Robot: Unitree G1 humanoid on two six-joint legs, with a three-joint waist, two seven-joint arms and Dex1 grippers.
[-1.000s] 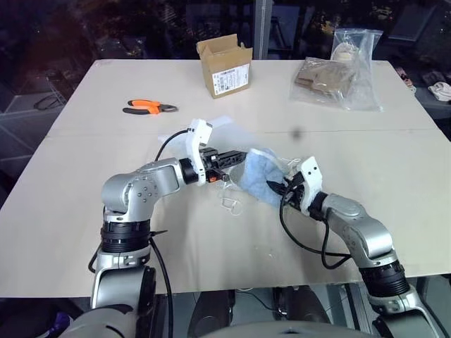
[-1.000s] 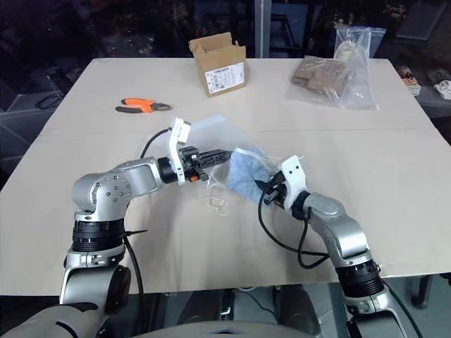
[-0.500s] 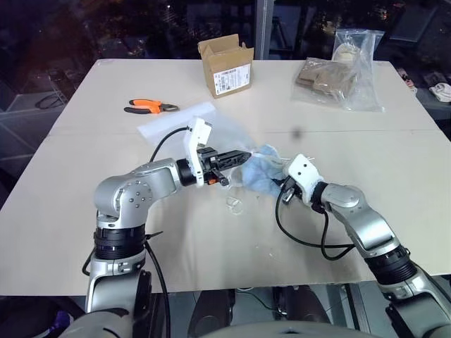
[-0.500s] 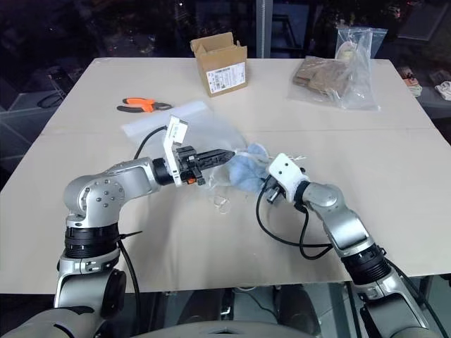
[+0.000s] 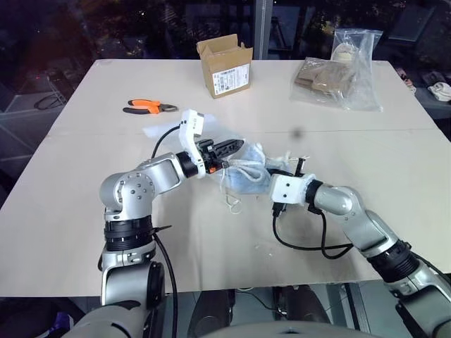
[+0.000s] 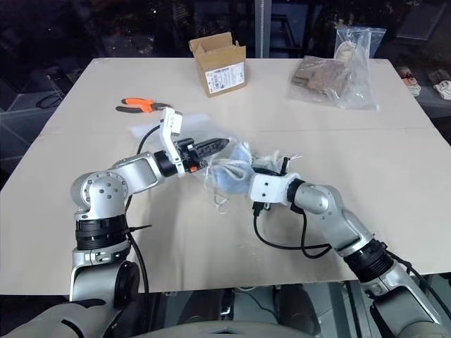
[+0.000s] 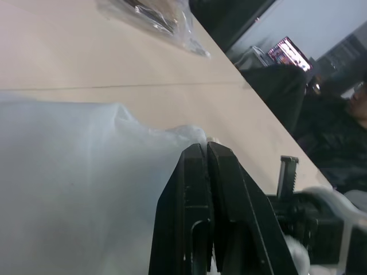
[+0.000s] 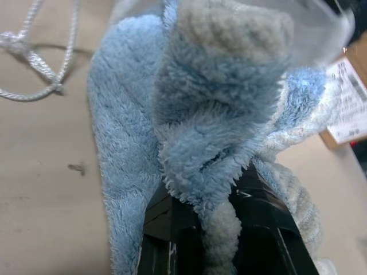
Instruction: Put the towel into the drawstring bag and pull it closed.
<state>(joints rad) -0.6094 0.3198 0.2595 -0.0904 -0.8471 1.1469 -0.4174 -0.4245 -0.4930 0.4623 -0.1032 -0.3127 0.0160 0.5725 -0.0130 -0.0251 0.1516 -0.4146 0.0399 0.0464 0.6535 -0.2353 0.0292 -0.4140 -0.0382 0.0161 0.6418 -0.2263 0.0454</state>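
Two grippers meet at mid-table. Head views: left gripper (image 5: 224, 149) is clamped on the bag (image 5: 236, 163) at its mouth edge, holding it just off the table (image 5: 84, 211). Right gripper (image 6: 262, 171) pinches the towel (image 6: 229, 176), which sits at the bag's mouth, seemingly partly inside. Cords (image 5: 231, 203) trail loose on the table on the near side. Pliers (image 5: 149, 107), box (image 5: 227, 65) and plastic bag (image 5: 338, 74) lie far off, well apart.

Left wrist view: fingers (image 7: 198, 212) pressed together on thin white film, a narrow bite only. Risk: film slips out if the towel drags on it; the mouth would then collapse.

Right wrist view: pads (image 8: 172, 229) nip a fold of the towel, most of the cloth bulging loose ahead. Risk: the bulge catches on the bag rim and bunches outside, or the fold pulls free mid-push. Cords could also get trapped under the cloth, hindering the closing pull.
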